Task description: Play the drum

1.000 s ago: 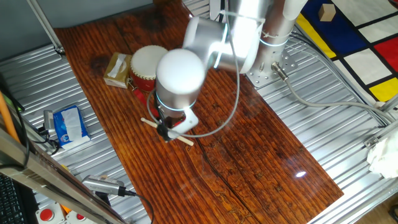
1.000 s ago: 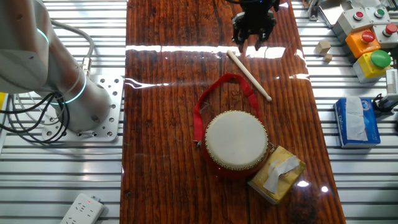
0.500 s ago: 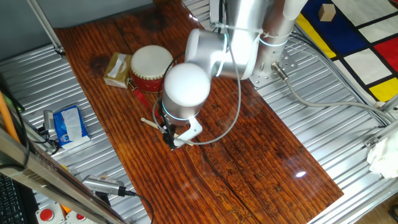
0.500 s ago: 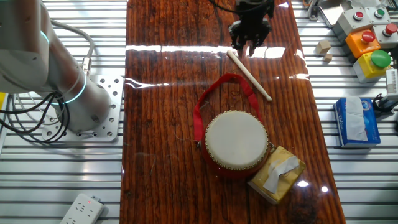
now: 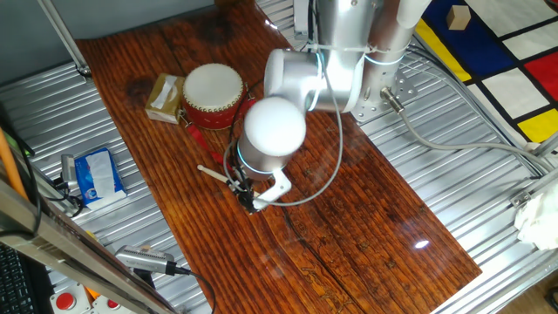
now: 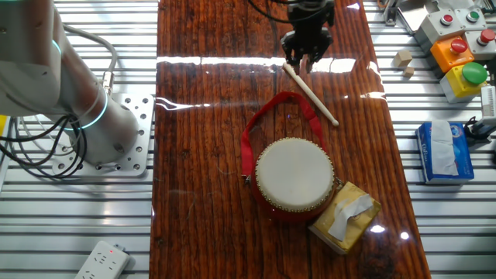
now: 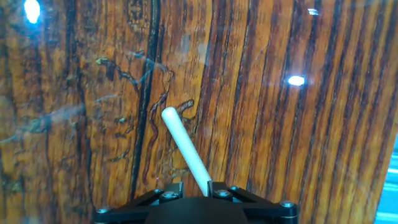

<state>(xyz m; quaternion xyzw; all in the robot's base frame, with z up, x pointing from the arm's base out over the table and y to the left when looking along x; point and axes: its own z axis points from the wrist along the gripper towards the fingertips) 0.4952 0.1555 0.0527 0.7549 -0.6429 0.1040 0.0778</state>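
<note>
bench (image 6: 201,155): glossy dark wood, strong grain | stick (image 7: 185,149): smooth pale wood, matt | drum (image 6: 294,180): matt cream skin, red body | box (image 6: 346,217): tan cardboard

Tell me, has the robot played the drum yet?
Not yet. The gripper is over one end of the thin light wooden stick, which lies on the table. Whether it grips is unclear. Lifting it and tapping the red drum's cream skin remain.

A drum (image 6: 294,175) sits on the surface (image 6: 201,155), a box (image 6: 346,216) touching its side. A stick (image 6: 311,94) lies just beyond its strap (image 6: 267,108), the pincer (image 6: 304,63) over the stick's far end.
</note>
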